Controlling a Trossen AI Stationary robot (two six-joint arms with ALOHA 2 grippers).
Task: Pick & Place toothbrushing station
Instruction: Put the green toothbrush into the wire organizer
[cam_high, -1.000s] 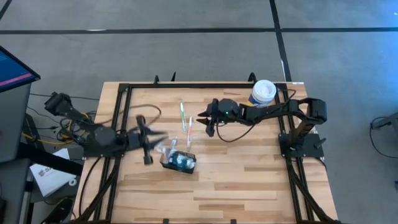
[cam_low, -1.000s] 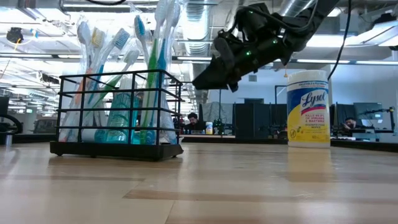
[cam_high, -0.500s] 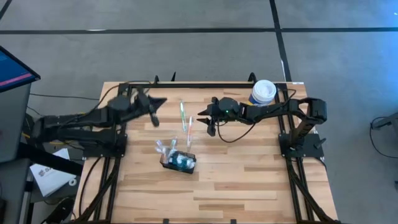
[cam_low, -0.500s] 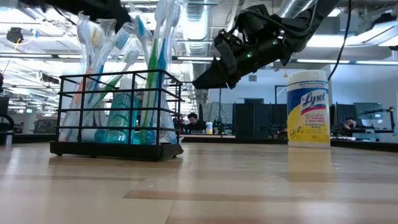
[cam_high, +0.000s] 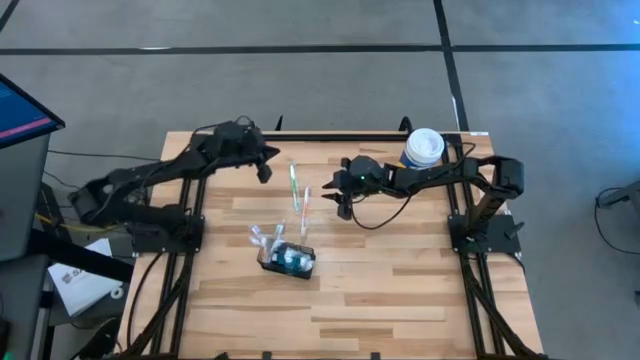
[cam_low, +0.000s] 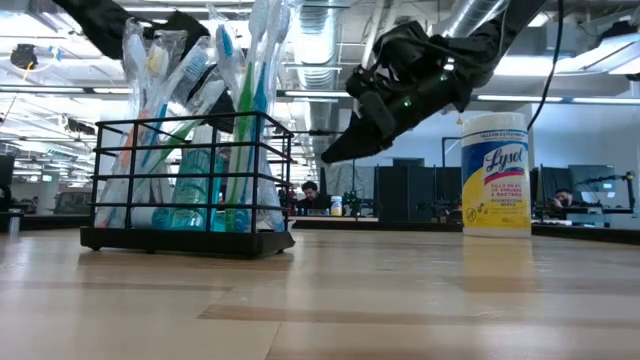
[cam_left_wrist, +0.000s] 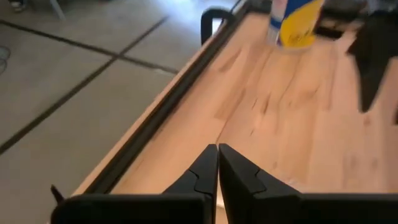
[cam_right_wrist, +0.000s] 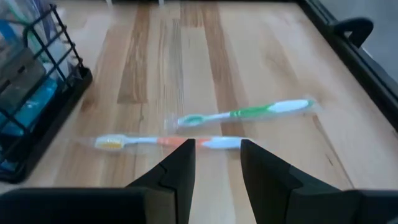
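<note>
The toothbrushing station (cam_high: 288, 258) is a black wire basket full of toothbrushes, standing on its base mid-table; it also shows in the low view (cam_low: 190, 180) and the right wrist view (cam_right_wrist: 37, 93). Two wrapped toothbrushes lie flat beyond it, one green (cam_right_wrist: 242, 113) and one orange (cam_right_wrist: 155, 142). My right gripper (cam_right_wrist: 214, 155) hangs open to the right of the orange one, touching nothing. My left gripper (cam_left_wrist: 217, 163) is shut and holds nothing, above the table's far left part (cam_high: 265, 170).
A yellow-and-white wipes canister (cam_high: 423, 148) with a white lid stands at the far right corner, behind my right arm. The black frame rail (cam_left_wrist: 155, 118) runs along the table's far edge under my left gripper. Bare wood lies near the front.
My left gripper has swung from beside the basket's left side toward the table's far edge and somewhat right, and its fingers have come together with nothing between them. My right gripper has rolled slightly in place. Basket and toothbrushes have not moved.
</note>
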